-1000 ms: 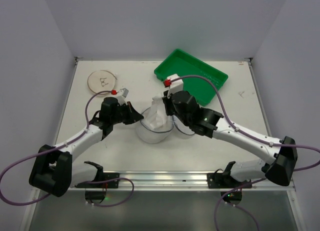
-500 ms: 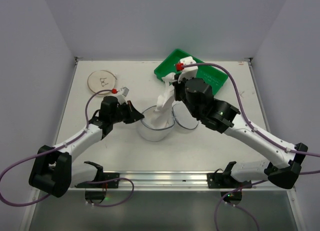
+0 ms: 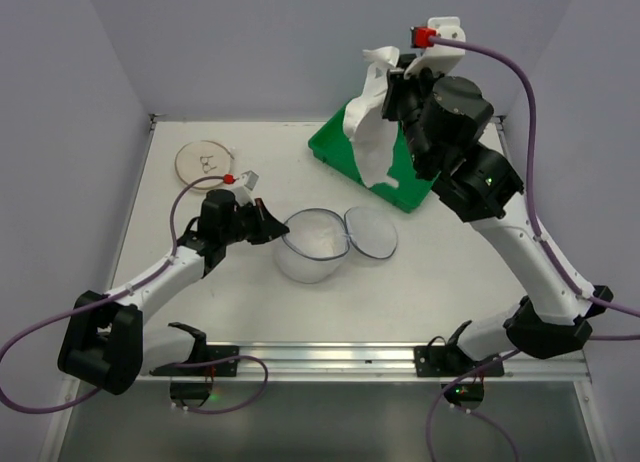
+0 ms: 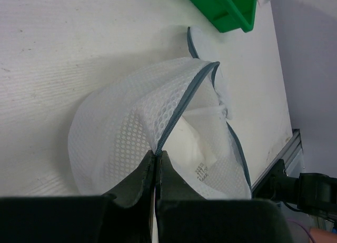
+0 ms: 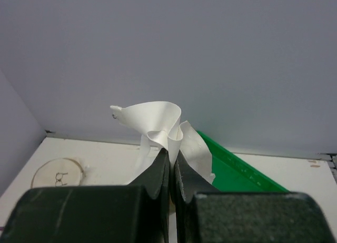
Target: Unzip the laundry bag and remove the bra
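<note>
The laundry bag (image 3: 312, 247) lies open on the table's middle, its two mesh halves side by side with a dark zipper rim. My left gripper (image 3: 270, 227) is shut on the bag's rim at its left side; in the left wrist view (image 4: 156, 154) the jaws pinch the grey zipper edge of the bag (image 4: 121, 132). My right gripper (image 3: 395, 82) is raised high over the green tray and is shut on the bra (image 3: 368, 132), which hangs down white and crumpled. In the right wrist view (image 5: 172, 151) the bra (image 5: 163, 124) fans out above the jaws.
A green rectangular tray (image 3: 345, 132) stands at the back right, below the hanging garment. A flat beige disc (image 3: 205, 162) lies at the back left. The table's walls close in at back and sides.
My right gripper has pulled the bra up out of the bag and carried it high toward the back right, over the tray. The left gripper has kept its hold on the rim.
</note>
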`<state>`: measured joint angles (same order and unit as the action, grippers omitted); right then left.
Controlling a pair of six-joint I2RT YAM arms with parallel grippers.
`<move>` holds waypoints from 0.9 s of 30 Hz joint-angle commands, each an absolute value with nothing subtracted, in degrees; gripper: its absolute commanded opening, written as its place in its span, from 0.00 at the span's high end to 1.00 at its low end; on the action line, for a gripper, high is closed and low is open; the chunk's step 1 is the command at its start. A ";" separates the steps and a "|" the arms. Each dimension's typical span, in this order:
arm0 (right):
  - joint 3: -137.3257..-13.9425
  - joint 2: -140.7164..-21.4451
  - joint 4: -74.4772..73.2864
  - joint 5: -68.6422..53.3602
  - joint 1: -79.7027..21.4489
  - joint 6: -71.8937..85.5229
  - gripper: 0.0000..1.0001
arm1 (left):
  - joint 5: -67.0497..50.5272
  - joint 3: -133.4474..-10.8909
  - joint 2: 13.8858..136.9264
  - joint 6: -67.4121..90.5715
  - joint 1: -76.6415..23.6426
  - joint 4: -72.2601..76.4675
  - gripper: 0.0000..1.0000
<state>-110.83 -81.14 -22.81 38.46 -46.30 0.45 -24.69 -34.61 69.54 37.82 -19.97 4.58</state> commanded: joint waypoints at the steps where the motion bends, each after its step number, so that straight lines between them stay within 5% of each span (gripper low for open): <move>1: -117.06 -86.02 -23.38 39.73 -43.78 -3.60 1.00 | -25.40 -35.95 69.00 35.69 -20.04 4.66 1.00; 10: -125.60 -96.23 -21.28 35.07 -34.46 -4.13 1.00 | -25.92 -34.01 66.80 35.51 -20.13 5.71 1.00; 27: -108.11 -109.06 -5.01 28.22 -27.25 -1.33 1.00 | -28.04 -31.29 61.35 36.30 -20.21 7.82 1.00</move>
<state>-109.08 -106.56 -10.28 31.35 -27.88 -2.98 -26.72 -31.79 62.74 36.84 -19.97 5.08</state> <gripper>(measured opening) 0.020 0.012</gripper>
